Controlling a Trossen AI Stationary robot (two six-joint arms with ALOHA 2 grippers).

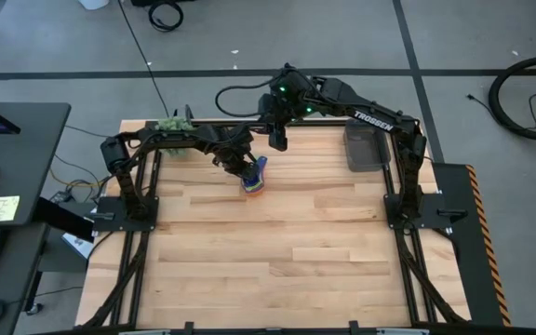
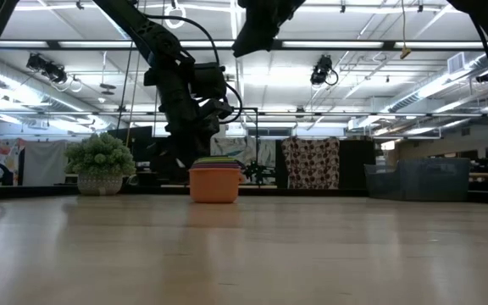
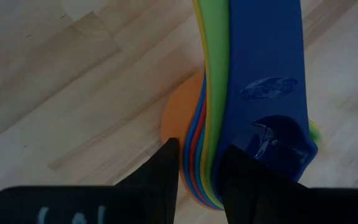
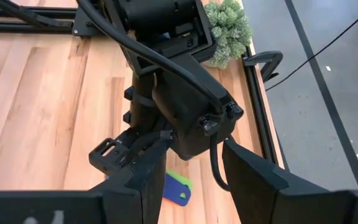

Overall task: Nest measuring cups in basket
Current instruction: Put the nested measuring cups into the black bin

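The measuring cups (image 1: 255,177) stand nested in one stack (image 2: 214,182) on the wooden table, orange outermost and lowest, dark blue innermost (image 3: 272,130). Their flat handles (image 4: 178,188) lie fanned one over the other. My left gripper (image 1: 247,167) comes down on the stack and is shut on it. My right gripper (image 1: 277,140) hangs open and holds nothing, high above the table just beyond the stack, looking down on the left arm (image 4: 194,186). The dark grey basket (image 1: 365,149) stands at the table's far right, with nothing showing in it. My left gripper pinches the nested cup walls (image 3: 199,177) beside the handles. One finger (image 3: 163,171) stands outside the orange cup and the other (image 3: 247,180) inside the dark blue one. The fingers slant steeply down from above. The stack stands upright with its base on the table.
A fuzzy green plant in a pot (image 1: 173,124) sits at the table's far left corner (image 2: 100,161). The black arm frames run along both sides of the table (image 1: 408,205). Bare wood stretches from the stack toward the near edge (image 1: 277,270).
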